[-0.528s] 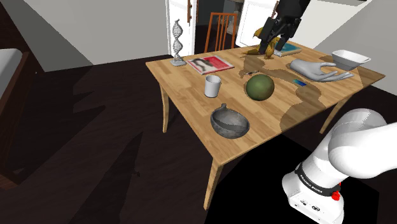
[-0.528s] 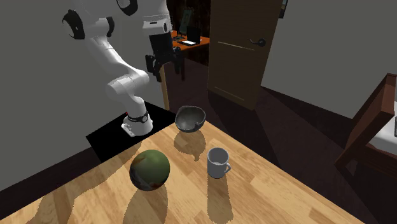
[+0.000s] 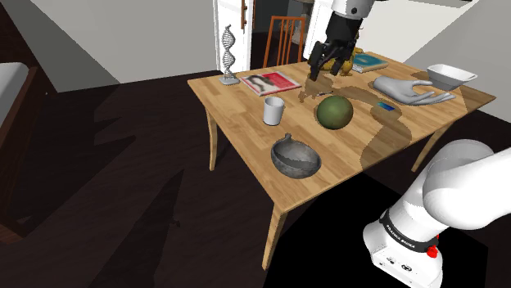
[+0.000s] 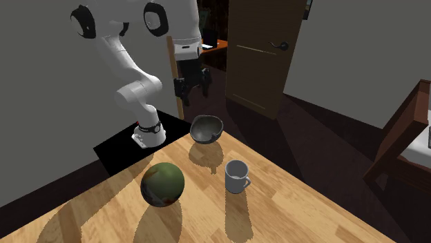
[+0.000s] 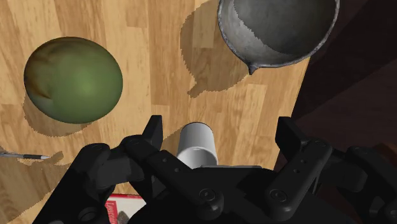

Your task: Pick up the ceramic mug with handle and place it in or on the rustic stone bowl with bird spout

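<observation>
A pale grey mug [image 3: 273, 110] with a handle stands upright near the middle of the wooden table [image 3: 246, 123]. The grey stone bowl [image 3: 295, 155] with a small spout sits close to the table's front edge, apart from the mug. My black gripper [image 3: 326, 65] hangs open high over the table's far side, holding nothing. From the second exterior view, the gripper [image 4: 192, 84] is above and behind the bowl [image 4: 206, 128], and the mug [image 4: 237, 176] is nearer the camera. Looking down from the wrist, the mug [image 5: 196, 143] lies far below between the spread fingers [image 5: 154, 130], beside the bowl [image 5: 277, 28].
A dull green ball [image 3: 334, 112] rests beside the mug. A helix model [image 3: 228, 53], magazine [image 3: 269, 82], white hand sculpture [image 3: 409, 90], white bowl [image 3: 450, 76] and book [image 3: 370, 61] crowd the far side. A chair [image 3: 285, 37] stands behind the table.
The gripper has swung toward the shoulder view's left and dropped a little, closer to above the mug. It stays open. Mug, bowl and ball have not moved.
</observation>
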Motion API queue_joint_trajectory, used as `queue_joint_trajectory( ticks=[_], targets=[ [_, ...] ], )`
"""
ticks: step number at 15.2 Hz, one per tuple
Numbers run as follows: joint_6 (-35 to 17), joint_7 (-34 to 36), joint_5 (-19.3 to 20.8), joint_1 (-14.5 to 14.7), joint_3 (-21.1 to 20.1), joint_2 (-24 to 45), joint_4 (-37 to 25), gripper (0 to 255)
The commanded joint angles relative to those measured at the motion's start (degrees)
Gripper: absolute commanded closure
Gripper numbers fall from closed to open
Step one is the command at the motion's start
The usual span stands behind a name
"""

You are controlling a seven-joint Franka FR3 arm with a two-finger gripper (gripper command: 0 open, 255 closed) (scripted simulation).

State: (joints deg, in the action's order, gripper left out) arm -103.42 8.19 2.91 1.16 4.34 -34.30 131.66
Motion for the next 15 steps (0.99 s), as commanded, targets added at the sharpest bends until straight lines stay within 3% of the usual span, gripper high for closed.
queue_joint_trajectory(
  ticks=[1, 15],
  targets=[
    [-3.46, -0.2, 0.23, 0.12, 0.13, 3.54, -0.05, 0],
    [-21.46, -1.3, 1.23, 0.61, 0.66, 31.97, -9.65, 0]
  ],
)
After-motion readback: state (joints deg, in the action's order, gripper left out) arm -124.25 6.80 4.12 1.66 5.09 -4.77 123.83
